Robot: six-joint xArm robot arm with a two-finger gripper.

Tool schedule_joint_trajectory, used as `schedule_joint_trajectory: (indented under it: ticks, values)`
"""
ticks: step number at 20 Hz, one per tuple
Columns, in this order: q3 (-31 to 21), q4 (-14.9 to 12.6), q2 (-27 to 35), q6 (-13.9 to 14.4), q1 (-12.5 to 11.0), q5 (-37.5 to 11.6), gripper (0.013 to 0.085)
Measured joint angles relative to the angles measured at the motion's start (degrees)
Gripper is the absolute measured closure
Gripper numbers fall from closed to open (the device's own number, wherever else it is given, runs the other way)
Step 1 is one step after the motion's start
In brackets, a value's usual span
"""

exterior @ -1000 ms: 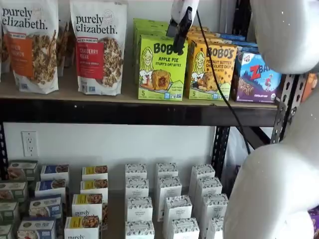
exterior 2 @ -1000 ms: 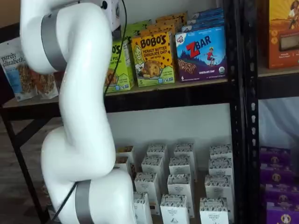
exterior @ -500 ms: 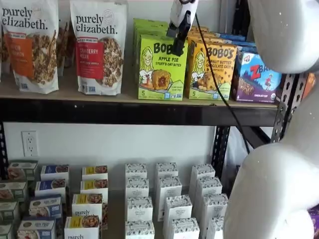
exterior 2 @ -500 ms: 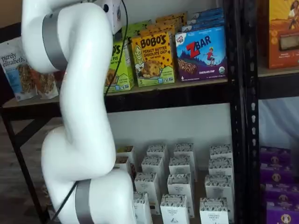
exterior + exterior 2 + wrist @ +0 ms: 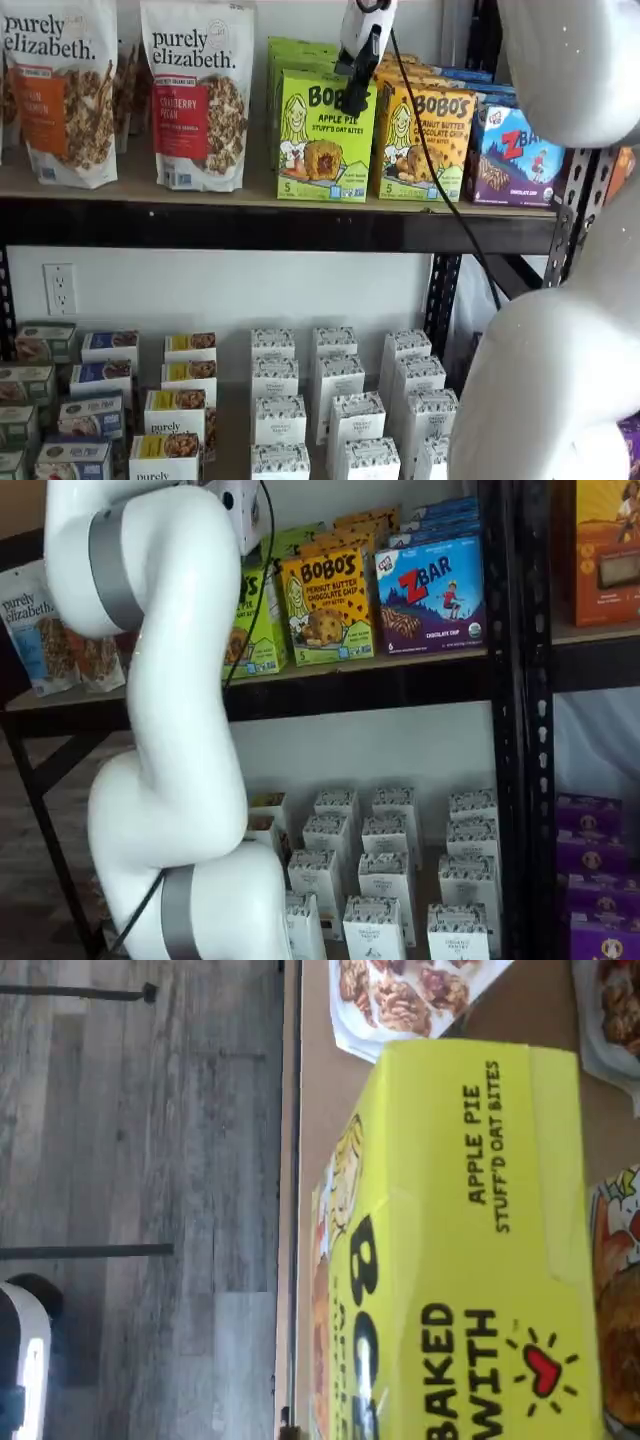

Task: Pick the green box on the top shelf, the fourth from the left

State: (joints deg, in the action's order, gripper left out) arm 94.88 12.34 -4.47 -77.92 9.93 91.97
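- Several lime-green upright cartons stand in a row running back from the front one, the green box (image 5: 326, 137), which faces out so its label reads from the aisle.
- It stands on the top shelf (image 5: 280, 225), a light-tan board with a black front beam, just beside a yellow-orange peanut butter carton (image 5: 427, 143).
- The white-bodied, black-fingered gripper (image 5: 357, 88) hangs before the carton's upper right corner; its fingers show side-on, so I cannot tell their state.
- The wrist view looks onto the box's top, suggesting alignment for a grasp.

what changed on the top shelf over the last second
The gripper dropped lower in front of the green box, its black fingers now over the upper right of the carton's face. Nothing is gripped yet. The green box and its neighbours on the top shelf have not moved.
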Motion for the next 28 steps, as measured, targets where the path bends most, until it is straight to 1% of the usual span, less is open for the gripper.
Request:
schedule_joint_trajectory:
  ticks: [1,2,6,13,14,15,16,17,19,20,21,22,23,24,25,26,27,28]
  values:
    - [-0.07,0.01,-0.04,-0.02,-0.01,-0.04,0.0290]
    - [-0.16,0.04,-0.09,-0.04,-0.03,-0.10,0.0330]
    - [0.23,0.08,0.11,-0.09,-0.12,0.62,0.0330]
    - [0.13,0.29,-0.17,-0.10,-0.20,0.52,0.0330]
    - [0.01,0.33,-0.28,-0.10,-0.20,0.37,0.0370]
    - [-0.10,0.37,-0.39,-0.09,-0.20,0.23,0.0370]
    - [-0.18,0.40,-0.49,-0.06,-0.19,0.15,0.0410]
    - [-0.22,0.40,-0.55,-0.04,-0.17,0.11,0.0410]
    - [-0.32,0.41,-0.67,0.00,-0.13,0.03,0.0490]
    - [-0.37,0.44,-0.73,0.02,-0.11,0.01,0.0490]
    - [-0.40,0.48,-0.79,0.04,-0.10,0.00,0.0530]
    - [-0.41,0.54,-0.83,0.05,-0.10,0.03,0.0530]
    - [-0.41,0.60,-0.86,0.06,-0.10,0.07,0.0570]
    - [-0.39,0.65,-0.87,0.06,-0.11,0.16,0.0570]
    - [-0.34,0.67,-0.87,0.06,-0.13,0.23,0.0610]
    - [-0.32,0.69,-0.88,0.06,-0.15,0.29,0.0610]
    - [-0.27,0.70,-0.88,0.06,-0.16,0.37,0.0650]
    - [-0.16,0.65,-0.83,0.06,-0.16,0.55,0.0650]
